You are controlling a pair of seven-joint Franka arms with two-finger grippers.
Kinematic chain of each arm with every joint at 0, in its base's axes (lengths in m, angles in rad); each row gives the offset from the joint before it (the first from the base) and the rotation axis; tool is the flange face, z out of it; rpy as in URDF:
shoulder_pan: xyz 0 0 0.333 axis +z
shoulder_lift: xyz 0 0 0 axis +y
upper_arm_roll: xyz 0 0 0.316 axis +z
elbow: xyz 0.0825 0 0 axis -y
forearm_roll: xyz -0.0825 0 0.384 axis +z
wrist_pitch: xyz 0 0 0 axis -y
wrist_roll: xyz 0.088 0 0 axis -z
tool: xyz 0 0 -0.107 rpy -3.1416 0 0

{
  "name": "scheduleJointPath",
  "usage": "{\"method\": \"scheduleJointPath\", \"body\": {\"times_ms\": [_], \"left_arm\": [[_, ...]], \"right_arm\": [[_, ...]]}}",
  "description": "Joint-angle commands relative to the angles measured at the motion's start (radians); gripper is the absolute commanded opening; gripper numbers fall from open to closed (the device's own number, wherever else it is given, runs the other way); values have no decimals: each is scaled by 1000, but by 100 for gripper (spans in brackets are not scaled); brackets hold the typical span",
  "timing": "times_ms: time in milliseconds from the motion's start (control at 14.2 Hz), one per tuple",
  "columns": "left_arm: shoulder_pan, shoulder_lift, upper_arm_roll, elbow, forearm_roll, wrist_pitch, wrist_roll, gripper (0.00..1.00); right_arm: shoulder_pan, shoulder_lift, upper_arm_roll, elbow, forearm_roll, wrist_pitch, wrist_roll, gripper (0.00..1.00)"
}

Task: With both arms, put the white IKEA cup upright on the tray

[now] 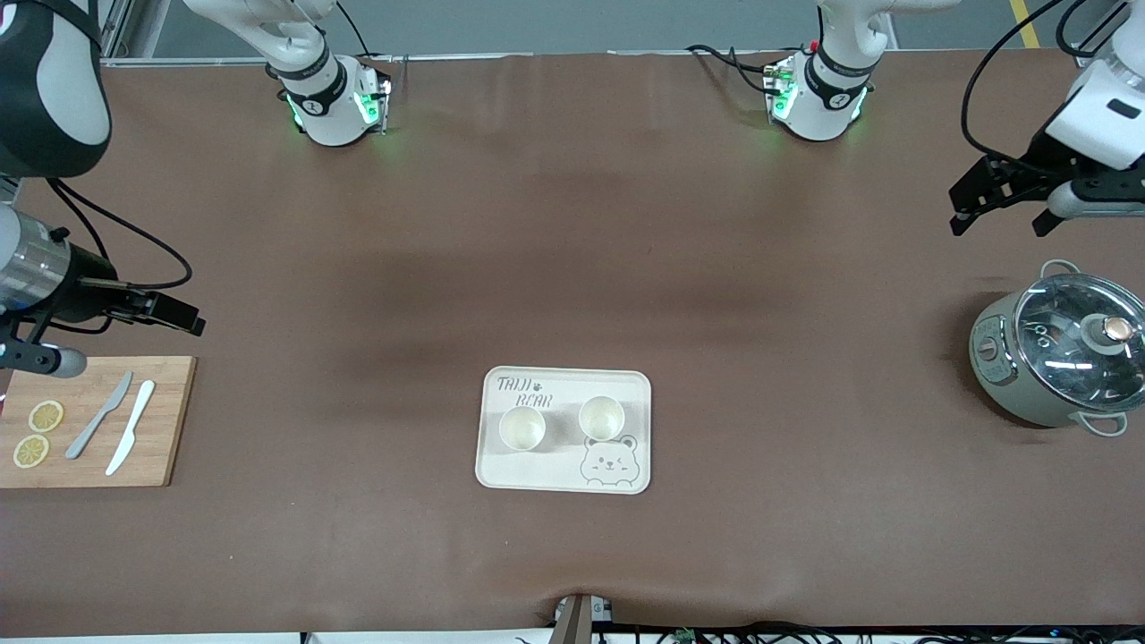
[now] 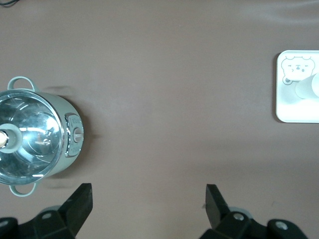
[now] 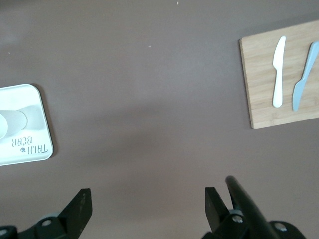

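Two white round cups (image 1: pixel 522 428) (image 1: pixel 601 417) upright on cream rectangular tray (image 1: pixel 564 478) mid-desk — well apart from both fingers. Left gripper (image 1: pixel 999 207), right gripper (image 1: pixel 161 313) wide open, empty, roughly equidistant.

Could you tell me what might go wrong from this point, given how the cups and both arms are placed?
Two cups already stand upright, close together on the tray; reaching for one could knock the other over. The open left end effector hangs high up, off to the side of the lidded pot, so lowering toward it might strike its glass lid. The open right end effector hangs by the cutting board, where it could disturb the knives.
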Motion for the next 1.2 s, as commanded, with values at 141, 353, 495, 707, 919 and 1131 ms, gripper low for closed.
{"method": "scheduleJointPath", "body": {"times_ms": [141, 353, 495, 707, 919, 1131], "left_arm": [[-12, 56, 19, 116, -18, -36, 29, 100], [-13, 142, 19, 260, -18, -130, 32, 100], [-15, 151, 19, 279, -18, -138, 49, 100], [-13, 159, 20, 279, -25, -148, 77, 100], [-18, 167, 20, 284, -18, -175, 70, 100], [-18, 186, 20, 308, -6, -204, 125, 100]], "right_arm": [[-50, -70, 8, -27, -6, -8, -85, 100], [-47, -70, 10, -27, -6, -8, -81, 100], [-44, -70, 11, -27, -5, -9, -73, 100], [-41, -72, 14, -28, -5, -11, -71, 100], [-44, -73, 13, -28, -5, -17, -74, 100], [-44, -73, 13, -28, -5, -19, -74, 100]]}}
